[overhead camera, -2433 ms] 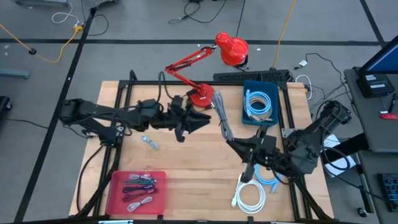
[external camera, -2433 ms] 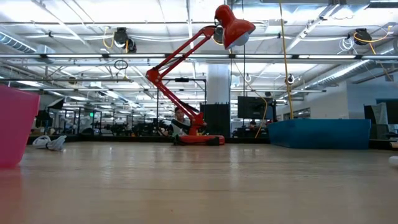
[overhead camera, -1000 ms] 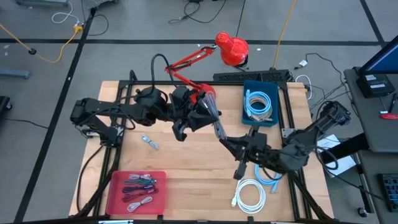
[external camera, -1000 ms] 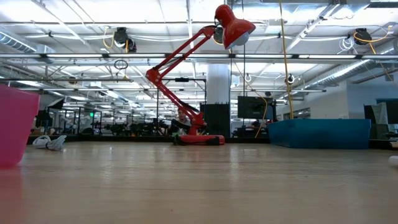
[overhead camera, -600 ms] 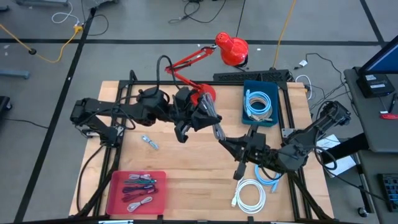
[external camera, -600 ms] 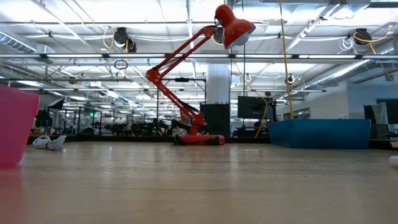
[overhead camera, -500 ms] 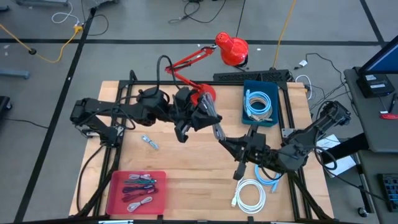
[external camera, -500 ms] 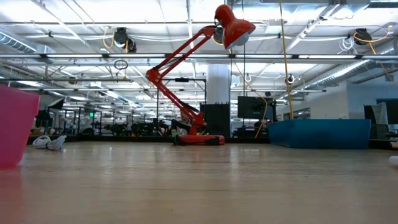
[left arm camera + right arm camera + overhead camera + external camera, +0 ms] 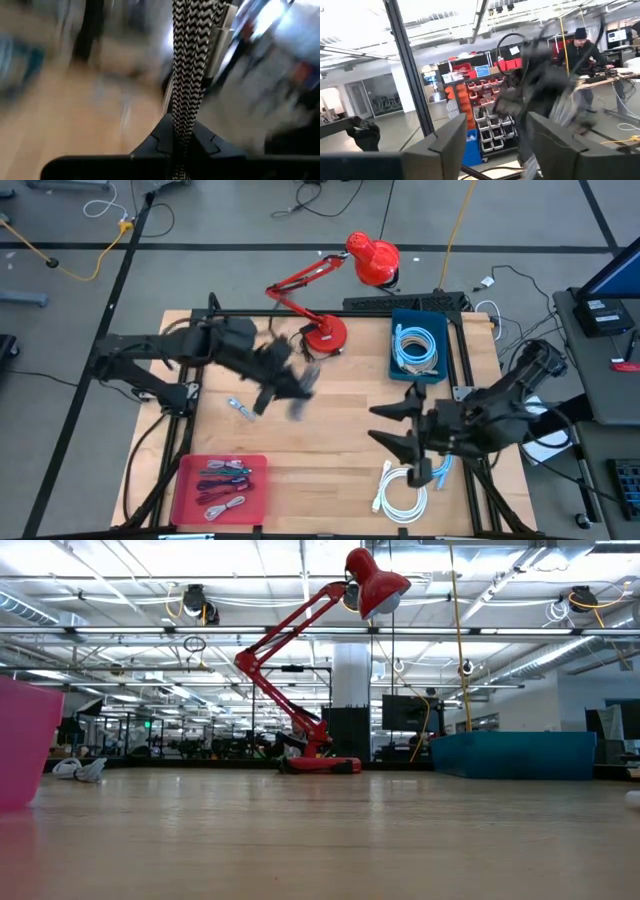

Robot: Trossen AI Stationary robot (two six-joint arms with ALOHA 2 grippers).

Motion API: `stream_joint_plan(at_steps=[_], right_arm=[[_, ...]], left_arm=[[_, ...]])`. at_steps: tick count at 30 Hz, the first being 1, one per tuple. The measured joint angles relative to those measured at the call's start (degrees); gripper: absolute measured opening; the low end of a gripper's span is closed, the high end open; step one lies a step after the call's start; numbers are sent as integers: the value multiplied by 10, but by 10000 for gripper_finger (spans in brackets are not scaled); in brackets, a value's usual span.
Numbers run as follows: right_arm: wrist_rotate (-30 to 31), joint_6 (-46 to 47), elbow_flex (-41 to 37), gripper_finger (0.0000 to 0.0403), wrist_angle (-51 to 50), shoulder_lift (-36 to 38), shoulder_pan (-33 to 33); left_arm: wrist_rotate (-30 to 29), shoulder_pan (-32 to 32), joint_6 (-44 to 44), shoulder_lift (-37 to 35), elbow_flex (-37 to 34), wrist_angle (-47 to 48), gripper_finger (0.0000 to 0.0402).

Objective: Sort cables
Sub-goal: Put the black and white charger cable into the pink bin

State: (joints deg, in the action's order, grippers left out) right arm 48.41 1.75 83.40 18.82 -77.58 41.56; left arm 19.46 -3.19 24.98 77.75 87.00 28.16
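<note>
Two grippers are at work, and I begin with the left gripper [image 9: 182,145]. In its wrist view the fingers are pressed together on a braided black-and-white cable [image 9: 189,65], which runs straight out from between them. From above, this gripper [image 9: 290,395] is over the middle of the table [image 9: 330,470], a little toward the far edge, and it is blurred, so I judge the arm is in motion with the cable in it.

My right gripper [image 9: 400,428] is near the right edge of the table with its fingers spread apart, and I see nothing between them. Just beside it, at the near right corner, lie a coiled white cable [image 9: 402,495] and a light-blue cable [image 9: 438,470], partly under the arm.

Further out, the blue bin [image 9: 400,370] at the far right corner holds a coiled light-blue cable [image 9: 417,347]. The pink bin [image 9: 184,498] at the near left corner holds several short bundled cables [image 9: 224,484]. One small bundle [image 9: 240,409] lies loose on the wood toward the left edge. The red desk lamp [image 9: 325,335] stands at the far edge.

I think the step in hand is carrying the braided cable to its bin. For me the next move calls for bringing the left arm over the pink bin, if this short one belongs there, and opening only when the cable hangs inside the walls. I cannot tell how long the hanging part is, so it may drag.
</note>
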Motion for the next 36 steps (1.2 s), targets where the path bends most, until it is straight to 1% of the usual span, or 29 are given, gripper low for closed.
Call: stream_joint_plan(at_steps=[3,6,7,8,11,13,15,17,21,24,28,30,33,36], right_arm=[[40,-14,0,217,-10,10,19],[85,-38,0,222,-14,11,33],[98,-45,0,222,-15,11,37],[108,-50,0,222,-15,11,39],[119,-55,0,218,-20,11,43],[119,-55,0,213,-23,11,43],[118,-55,0,209,-24,11,43],[118,-55,0,207,-24,11,43],[118,-49,0,206,-26,11,43],[116,-38,0,205,-32,11,43],[116,-30,0,205,-33,11,43],[116,-29,0,205,-34,11,43],[116,-29,0,205,-35,11,42],[116,-29,0,205,-35,11,39]], left_arm=[[-19,-42,-5,-12,0,238,18],[-71,-110,17,-7,-3,434,18],[-88,-136,32,-3,-3,470,18],[-99,-161,46,4,-3,487,18],[-105,-232,89,19,-24,510,18],[-103,-266,122,28,-43,493,18],[-98,-298,154,34,-76,457,18],[-97,-331,195,39,-122,396,18],[-88,-379,297,36,-226,242,18],[-94,-416,362,38,-283,191,18],[-90,-449,417,37,-326,164,18],[-91,-460,434,36,-339,131,18],[-104,-469,458,36,-358,66,18],[-116,-471,466,37,-367,45,18]])
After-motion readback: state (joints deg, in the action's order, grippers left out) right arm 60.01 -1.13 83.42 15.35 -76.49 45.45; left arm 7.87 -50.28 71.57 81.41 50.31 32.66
